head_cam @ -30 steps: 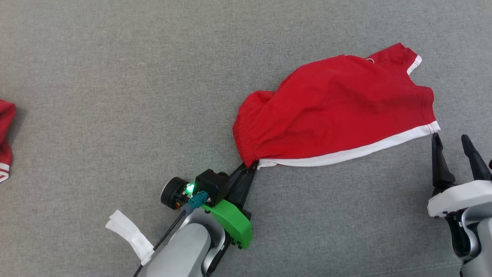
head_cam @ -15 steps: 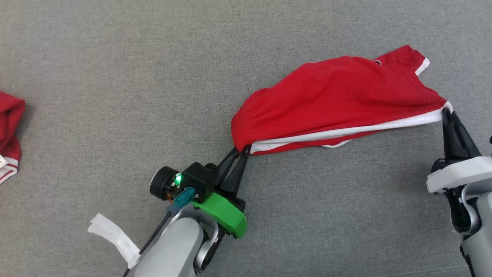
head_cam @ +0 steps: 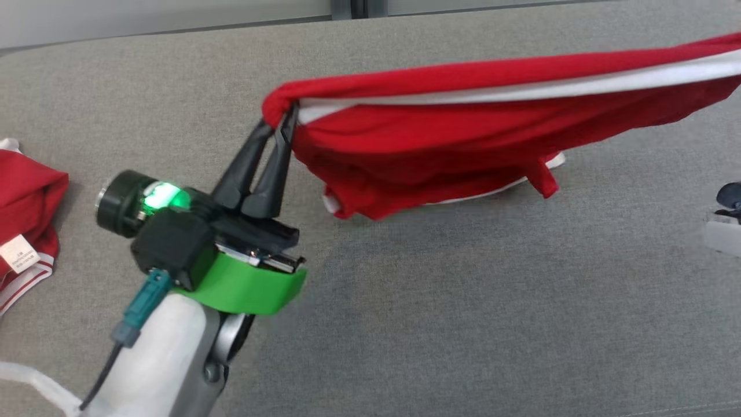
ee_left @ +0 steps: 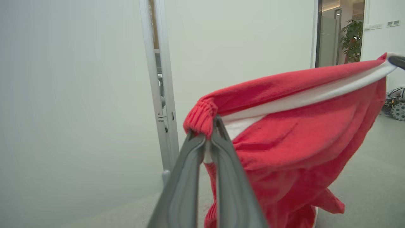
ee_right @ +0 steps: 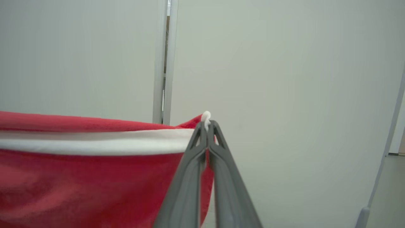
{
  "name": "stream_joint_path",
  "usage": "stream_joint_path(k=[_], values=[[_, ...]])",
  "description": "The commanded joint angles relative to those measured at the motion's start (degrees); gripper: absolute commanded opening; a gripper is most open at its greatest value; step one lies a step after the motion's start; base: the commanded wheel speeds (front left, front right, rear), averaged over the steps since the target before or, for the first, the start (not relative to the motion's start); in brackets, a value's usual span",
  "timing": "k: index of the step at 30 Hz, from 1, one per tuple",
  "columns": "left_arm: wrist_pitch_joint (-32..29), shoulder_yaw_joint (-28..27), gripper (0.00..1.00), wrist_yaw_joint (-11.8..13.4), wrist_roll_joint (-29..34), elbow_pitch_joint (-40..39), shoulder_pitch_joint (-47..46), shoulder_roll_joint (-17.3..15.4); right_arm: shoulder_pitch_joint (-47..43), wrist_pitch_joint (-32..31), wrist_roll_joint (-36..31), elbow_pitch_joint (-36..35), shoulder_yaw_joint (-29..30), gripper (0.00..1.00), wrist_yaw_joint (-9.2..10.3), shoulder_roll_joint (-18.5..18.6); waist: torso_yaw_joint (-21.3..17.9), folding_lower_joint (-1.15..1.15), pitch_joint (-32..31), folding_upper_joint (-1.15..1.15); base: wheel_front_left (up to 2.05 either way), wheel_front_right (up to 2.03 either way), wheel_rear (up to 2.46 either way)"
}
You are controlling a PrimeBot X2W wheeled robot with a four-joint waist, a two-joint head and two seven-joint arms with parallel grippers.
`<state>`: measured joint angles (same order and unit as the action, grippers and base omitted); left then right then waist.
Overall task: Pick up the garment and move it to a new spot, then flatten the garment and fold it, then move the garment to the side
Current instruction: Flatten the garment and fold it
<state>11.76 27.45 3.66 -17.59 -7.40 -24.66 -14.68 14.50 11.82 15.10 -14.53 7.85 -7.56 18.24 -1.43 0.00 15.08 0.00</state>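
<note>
Grey woven surface across middle and bottom of the head view, pale wall as a strip along the top edge. Left wrist view: off-white wall panels, grey vertical frame post left of centre, doorway upper right with potted plant, grey floor lower right. Soft, even light.

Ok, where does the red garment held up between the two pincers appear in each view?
Head view: the red garment spans centre to right edge, its left corner in the left pincer.
Left wrist view: garment in the right half, hanging from that pincer's tips.
Right wrist view: garment at lower left, corner pinched in the right pincer.
Shared landmark: the garment's white band.
</note>
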Motion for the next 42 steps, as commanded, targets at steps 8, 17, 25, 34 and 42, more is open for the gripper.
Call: stream_joint_path(k=[8,17,25,34,42], values=[[-5.33,-5.07,0.0,1.79,1.3,-11.99,-6.95,-4.65,4.97,-7.15,0.17,-11.02,2.88,0.0,0.15,2.96,-0.18,0.0,-4.37,0.0,0.0,0.0,0.0],[-7.36,-6.61,0.0,1.44,-1.55,-12.04,-10.57,-4.11,9.33,-10.07,3.35,-8.51,0.17,0.0,0.15,4.14,-0.89,0.0,-1.92,0.0,0.0,0.0,0.0],[-4.69,-7.55,0.0,-2.26,-5.9,2.73,-22.77,-0.17,22.62,-8.34,7.68,2.28,-4.03,0.0,0.15,5.96,-1.14,0.0,6.46,0.0,0.0,0.0,0.0],[2.03,-10.14,0.0,-6.19,-8.26,30.84,-44.53,6.14,48.62,-3.39,12.03,25.07,-13.0,0.0,0.14,2.56,-3.14,0.0,12.18,0.0,0.0,0.0,0.0],[3.39,-13.08,0.0,-7.19,-7.72,54.14,-51.65,7.71,60.41,2.09,12.08,49.6,-22.09,0.0,0.12,-6.02,-5.35,0.0,12.37,0.0,0.0,0.0,0.0]])
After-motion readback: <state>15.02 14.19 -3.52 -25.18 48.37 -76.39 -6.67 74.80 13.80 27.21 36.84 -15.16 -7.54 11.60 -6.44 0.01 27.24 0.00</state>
